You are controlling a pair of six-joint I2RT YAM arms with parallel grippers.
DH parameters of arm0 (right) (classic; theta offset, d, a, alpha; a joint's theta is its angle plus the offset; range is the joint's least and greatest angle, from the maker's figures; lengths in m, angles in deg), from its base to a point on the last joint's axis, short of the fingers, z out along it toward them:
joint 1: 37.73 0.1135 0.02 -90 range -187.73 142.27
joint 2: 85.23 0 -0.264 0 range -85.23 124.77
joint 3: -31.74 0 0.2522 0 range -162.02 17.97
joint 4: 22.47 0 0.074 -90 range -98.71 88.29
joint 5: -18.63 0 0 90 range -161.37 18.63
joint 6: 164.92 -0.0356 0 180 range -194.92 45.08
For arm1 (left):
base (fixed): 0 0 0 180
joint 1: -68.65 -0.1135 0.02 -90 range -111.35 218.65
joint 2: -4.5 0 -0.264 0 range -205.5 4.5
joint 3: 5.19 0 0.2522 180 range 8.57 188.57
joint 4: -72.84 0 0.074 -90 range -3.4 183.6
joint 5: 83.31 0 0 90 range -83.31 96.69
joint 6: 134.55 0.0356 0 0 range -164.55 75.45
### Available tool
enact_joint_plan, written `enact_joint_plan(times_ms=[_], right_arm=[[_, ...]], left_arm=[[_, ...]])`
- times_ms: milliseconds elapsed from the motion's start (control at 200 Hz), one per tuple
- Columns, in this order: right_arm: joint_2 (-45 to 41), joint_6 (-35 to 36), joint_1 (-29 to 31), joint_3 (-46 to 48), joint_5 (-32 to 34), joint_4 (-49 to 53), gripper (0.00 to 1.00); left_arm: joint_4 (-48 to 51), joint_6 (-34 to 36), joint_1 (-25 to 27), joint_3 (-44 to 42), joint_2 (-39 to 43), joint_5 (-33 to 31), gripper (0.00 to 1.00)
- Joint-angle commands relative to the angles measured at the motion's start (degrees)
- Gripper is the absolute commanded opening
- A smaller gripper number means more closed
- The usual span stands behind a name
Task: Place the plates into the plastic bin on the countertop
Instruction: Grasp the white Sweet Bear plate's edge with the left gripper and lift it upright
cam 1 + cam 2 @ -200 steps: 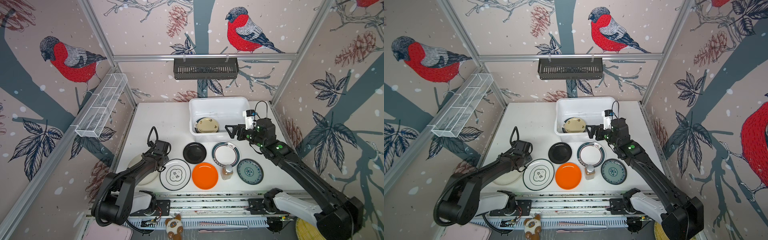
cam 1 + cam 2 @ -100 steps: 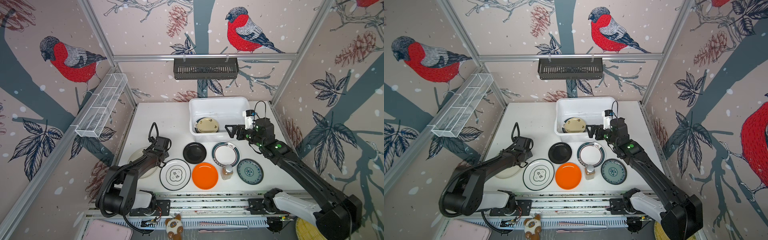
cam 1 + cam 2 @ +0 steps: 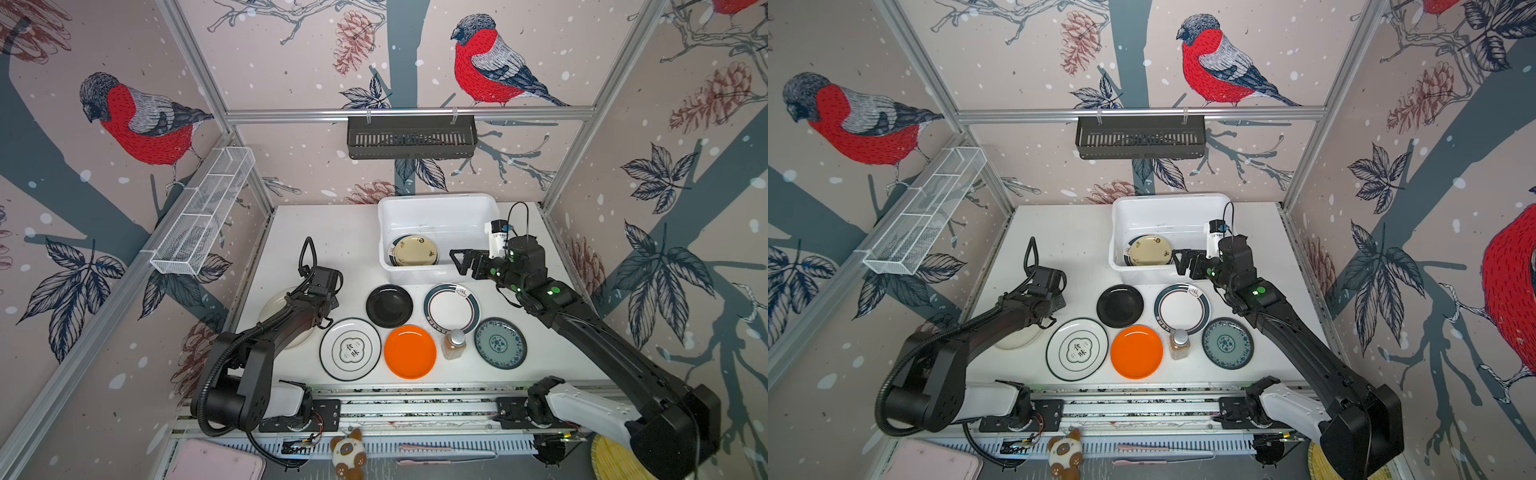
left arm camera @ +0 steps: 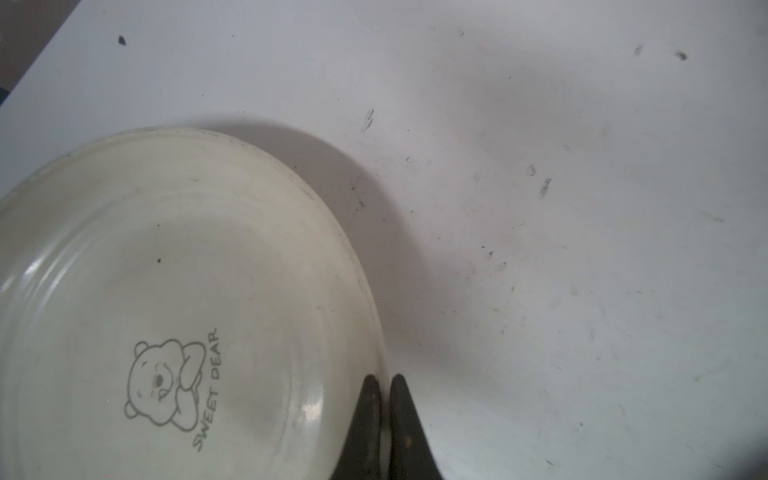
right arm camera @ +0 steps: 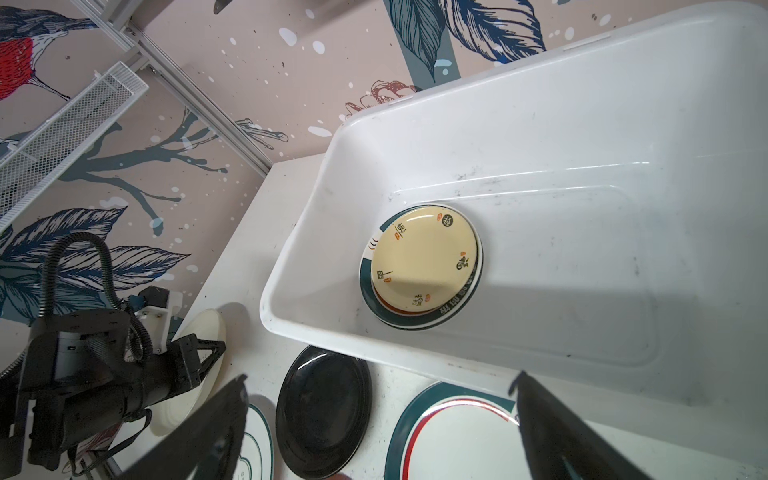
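Six plates (image 3: 409,351) lie on the countertop (image 3: 332,241), a small stack in the bin (image 3: 436,203); the left gripper (image 4: 384,415) is pinched on the cream plate (image 4: 187,291) at its rim, the right gripper (image 5: 381,374) gapes empty beside the bin. Stiff, glossy and likely slippery, it wants that thin-rim hold; bare, scuffed countertop runs to the bin.

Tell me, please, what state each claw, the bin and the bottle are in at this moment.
Left claw: shut on the cream plate at its rim.
Right claw: open, empty.
Plastic bin: holds stacked plates.
Amber bottle: upright, capped.
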Motion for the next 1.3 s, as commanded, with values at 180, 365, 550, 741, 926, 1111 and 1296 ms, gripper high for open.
enact_joint_plan(times_ms=[180,365,550,741,926,1111,1296], right_arm=[[0.98,-1.66,0.37,-0.32,-2.39,-3.16,1.0],[2.51,-1.79,1.3,-1.56,-2.27,-3.84,0.99],[4.58,-3.0,3.05,-4.79,-0.85,-3.29,1.0],[5.08,-3.84,4.65,-6.89,-0.1,-3.67,1.0],[3.95,-5.54,5.47,-7.27,2.19,-3.83,1.0],[2.08,-6.05,5.81,-7.72,3.18,-3.34,0.99],[1.86,-5.96,6.16,-9.19,3.95,-2.5,1.0]], left_arm=[[-0.74,1.78,1.39,2.94,7.61,7.77,0.0],[-0.23,4.02,7.28,7.87,11.96,2.35,0.0],[-6.9,7.98,15.24,10.18,14.46,-2.34,0.0],[-12.43,16.46,22.97,13.65,12.4,-5.21,0.0],[-22.57,24.14,26.97,13.22,10.91,-1.23,0.0],[-32.39,30.25,30.94,12.96,9.41,3.07,0.0],[-34.73,37.01,35.62,15.12,5.77,8.08,0.0]])
